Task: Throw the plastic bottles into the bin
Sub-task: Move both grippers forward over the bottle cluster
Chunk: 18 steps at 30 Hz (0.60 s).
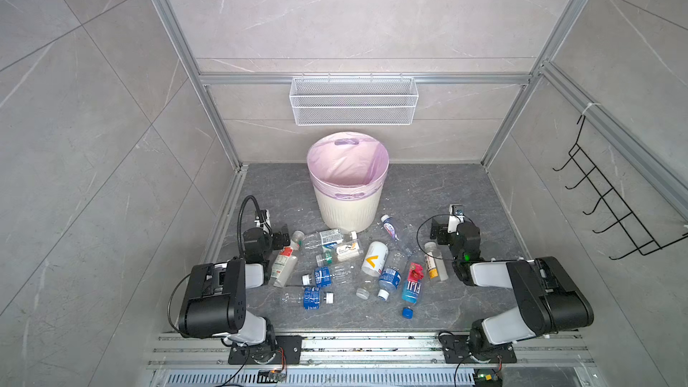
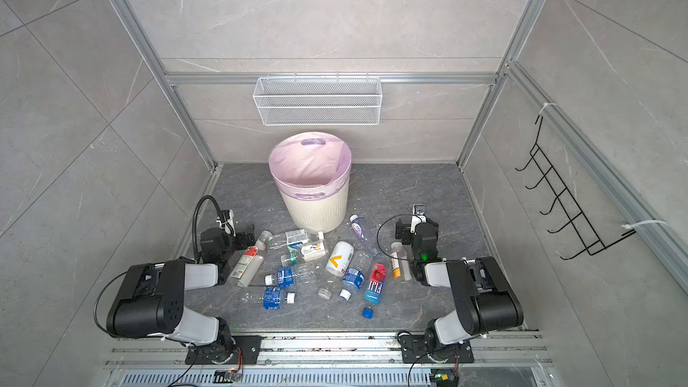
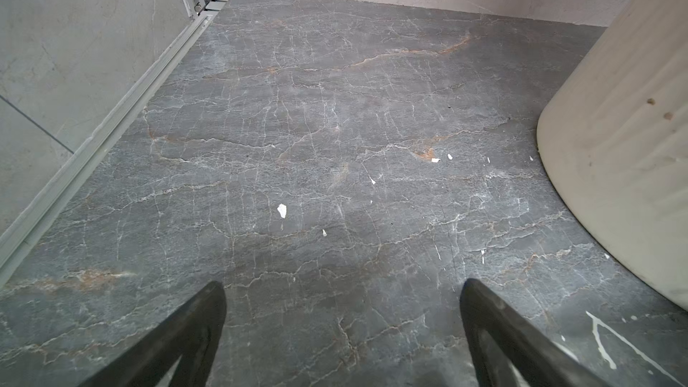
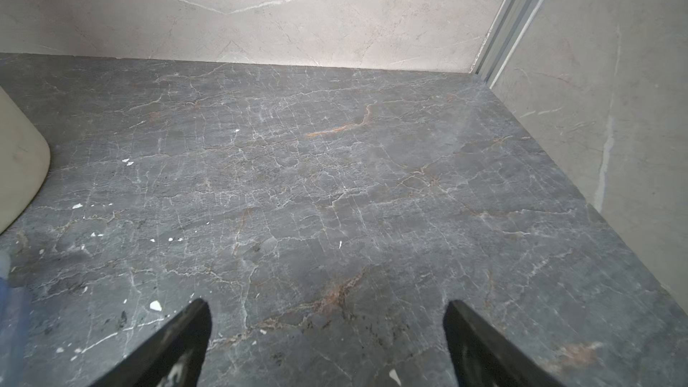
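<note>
**Grey stone floor strewn with bottles, none lifted yet**

Seen from its wrist, the left gripper [image 3: 342, 284] has its jaws spread wide over the bare stone floor [image 3: 298, 143], with nothing between them. The right gripper [image 4: 327, 303] stands just as wide and just as empty. Each points toward the back wall. The ribbed wall of the bin [image 1: 348, 214] fills the right edge of the left wrist view and shows at the left edge of the right wrist view.

In both top views the bin sits at the centre of the frame, lined in pale pink, and no bottle shows inside it. The plastic bottles [image 1: 374, 258] lie on their sides in a loose scatter just below it, in the lower middle, between the two grippers. A red-labelled bottle [image 1: 284, 262] lies just beside the left gripper. A yellow-banded bottle [image 1: 433, 262] lies just beside the right one.

This looks like the opening step, picking a first bottle. Either gripper would need to turn inward and down toward its nearest bottle, then close across the narrow body. It must then lift clear of the rim before letting go. The overlapping clear bottles in the middle look harder to grip and seem better left for later.
</note>
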Available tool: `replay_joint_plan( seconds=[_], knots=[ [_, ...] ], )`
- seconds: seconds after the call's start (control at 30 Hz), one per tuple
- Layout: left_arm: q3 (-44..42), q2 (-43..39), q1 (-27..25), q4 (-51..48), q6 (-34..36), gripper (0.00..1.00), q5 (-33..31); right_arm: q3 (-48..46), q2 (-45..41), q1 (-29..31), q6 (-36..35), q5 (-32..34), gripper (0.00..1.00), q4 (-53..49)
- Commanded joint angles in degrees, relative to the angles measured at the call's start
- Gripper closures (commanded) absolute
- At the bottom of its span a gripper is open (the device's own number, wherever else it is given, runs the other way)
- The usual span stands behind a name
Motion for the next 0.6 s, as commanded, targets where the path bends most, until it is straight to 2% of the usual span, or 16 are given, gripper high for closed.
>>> replay_joint_plan(
  seconds=[0.0,0.57],
  knots=[
    [1.5,0.3,-0.2,1.4,-0.2,0.0,-0.7,0.0,0.1,0.2,1.0,0.8,0.0,0.6],
    [1.5,0.2,-0.1,1.3,-0.4,0.0,-0.2,0.1,0.1,0.3,1.2,1.0,0.0,0.5]
  ],
)
